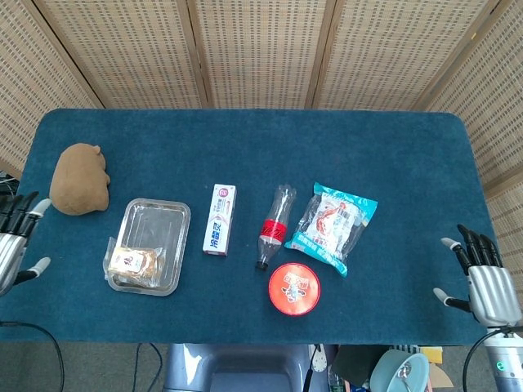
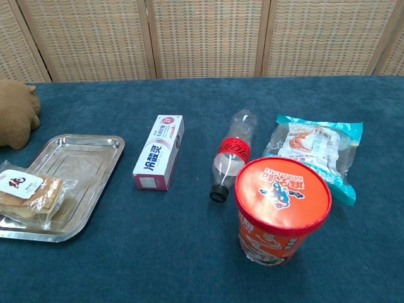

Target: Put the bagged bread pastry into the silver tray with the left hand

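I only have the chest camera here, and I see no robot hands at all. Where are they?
Observer: The head view shows both. The left hand sits off the table's left edge, fingers spread, holding nothing.
Operator: And the other one?
Observer: The right hand hangs off the table's right front corner, also open and empty.
Operator: My picture cuts off the bagged pastry at the left. Is it fully in the tray?
Observer: Not quite. From above, the bagged bread pastry lies in the near left corner of the silver tray, with the bag's edge lapping over the tray's left rim.
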Controlling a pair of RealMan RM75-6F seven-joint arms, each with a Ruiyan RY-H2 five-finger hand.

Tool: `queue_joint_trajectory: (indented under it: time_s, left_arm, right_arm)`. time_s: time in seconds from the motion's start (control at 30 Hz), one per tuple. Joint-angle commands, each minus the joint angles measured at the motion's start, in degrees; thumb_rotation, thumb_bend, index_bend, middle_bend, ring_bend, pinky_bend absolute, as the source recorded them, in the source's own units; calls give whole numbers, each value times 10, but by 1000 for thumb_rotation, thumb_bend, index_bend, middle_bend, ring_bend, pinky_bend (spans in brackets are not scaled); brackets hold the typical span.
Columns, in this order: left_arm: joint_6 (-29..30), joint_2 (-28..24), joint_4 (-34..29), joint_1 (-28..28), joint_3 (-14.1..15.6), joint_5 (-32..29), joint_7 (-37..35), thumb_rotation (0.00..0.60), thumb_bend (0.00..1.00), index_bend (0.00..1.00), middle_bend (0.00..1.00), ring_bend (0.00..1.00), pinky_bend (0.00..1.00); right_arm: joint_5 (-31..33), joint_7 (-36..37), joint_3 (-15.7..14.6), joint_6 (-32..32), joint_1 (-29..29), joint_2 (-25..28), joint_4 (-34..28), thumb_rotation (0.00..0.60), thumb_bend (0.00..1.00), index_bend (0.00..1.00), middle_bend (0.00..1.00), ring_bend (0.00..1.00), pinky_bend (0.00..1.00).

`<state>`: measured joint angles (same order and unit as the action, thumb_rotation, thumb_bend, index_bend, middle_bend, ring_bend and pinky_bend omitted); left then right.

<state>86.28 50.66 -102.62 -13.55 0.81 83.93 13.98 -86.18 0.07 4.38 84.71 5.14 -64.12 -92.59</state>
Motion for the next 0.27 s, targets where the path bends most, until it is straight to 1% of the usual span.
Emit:
queue_joint_trajectory:
  time_s: [0.03, 0.13, 0.2, 0.27]
  left_arm:
    - [73, -19, -15, 57, 0, -2, 16, 600, 228, 0, 0, 0, 0]
    - [99, -10, 6, 77, 0, 5, 6, 600, 229, 0, 0, 0, 0]
    - [102, -4, 22, 84, 0, 7, -8, 600, 228, 0, 0, 0, 0]
    - [103, 2, 34, 87, -5, 3, -5, 600, 229, 0, 0, 0, 0]
  right_arm:
    - [-1, -6, 1, 0, 1, 1, -7, 600, 95, 165, 0, 0, 0]
    - [-4, -18, -1, -1, 3, 2, -16, 600, 95, 165, 0, 0, 0]
    - [-2, -25, -1, -6, 5, 3, -22, 600, 95, 165, 0, 0, 0]
    - [2, -30, 0, -10, 7, 3, -24, 600, 95, 165, 0, 0, 0]
